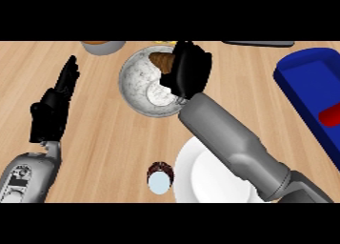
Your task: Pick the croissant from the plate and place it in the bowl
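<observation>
Nearest, the white plate [207,178] sits at the lower edge of the worktop [102,138], its right side hidden under the right forearm, with a small dark cupcake [160,176] just beside its left rim. From there the grey right forearm slants up and left to the right robot hand [188,71], which hangs over the speckled bowl [141,78], fingers curled round the brown croissant [162,60] above the bowl's far edge. At the left, the left robot hand [56,102] rests with fingers straight, pointing away, holding nothing. Farther right lies a blue bin [306,81].
</observation>
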Robot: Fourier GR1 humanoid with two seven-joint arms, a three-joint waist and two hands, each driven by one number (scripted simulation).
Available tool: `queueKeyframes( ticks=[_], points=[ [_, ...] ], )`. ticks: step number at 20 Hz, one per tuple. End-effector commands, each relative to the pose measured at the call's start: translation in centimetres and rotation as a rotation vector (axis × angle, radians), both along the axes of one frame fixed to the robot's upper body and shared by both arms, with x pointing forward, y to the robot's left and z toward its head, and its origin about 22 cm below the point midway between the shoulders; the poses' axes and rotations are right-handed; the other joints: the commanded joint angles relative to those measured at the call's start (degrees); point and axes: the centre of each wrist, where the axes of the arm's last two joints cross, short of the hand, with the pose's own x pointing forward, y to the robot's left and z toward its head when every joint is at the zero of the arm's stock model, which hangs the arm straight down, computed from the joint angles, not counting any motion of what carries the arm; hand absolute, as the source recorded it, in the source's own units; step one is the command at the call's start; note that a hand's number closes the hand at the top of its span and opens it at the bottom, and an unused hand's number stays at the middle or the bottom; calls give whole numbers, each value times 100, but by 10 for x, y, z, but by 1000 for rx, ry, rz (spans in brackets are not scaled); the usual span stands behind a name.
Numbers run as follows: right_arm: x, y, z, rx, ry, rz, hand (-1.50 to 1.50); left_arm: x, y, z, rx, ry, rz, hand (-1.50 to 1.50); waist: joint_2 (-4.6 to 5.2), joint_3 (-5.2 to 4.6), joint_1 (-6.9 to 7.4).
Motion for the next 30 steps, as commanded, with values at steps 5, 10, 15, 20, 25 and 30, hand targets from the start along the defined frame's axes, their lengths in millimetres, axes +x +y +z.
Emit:
queueKeyframes(
  ticks=[5,10,15,20,25,30],
  points=[
    [18,-30,-29,292,89,-185,150,2,1,5,8,-15,-13,0,56,14,34],
    [23,-42,-35,398,74,-111,-150,4,-8,11,12,-24,-34,0,117,26,161],
    [14,-43,-47,457,-31,-21,-150,2,-11,2,4,-8,-35,0,110,26,162],
    [12,-40,-42,533,-94,25,-150,2,4,-4,1,1,27,0,5,16,-124],
    [4,-41,-39,642,-97,58,-150,-10,21,-9,-10,11,49,0,-47,14,-242],
    [-41,-36,-58,733,-101,154,-150,-14,25,1,3,24,70,0,-106,11,-399]
  ],
)
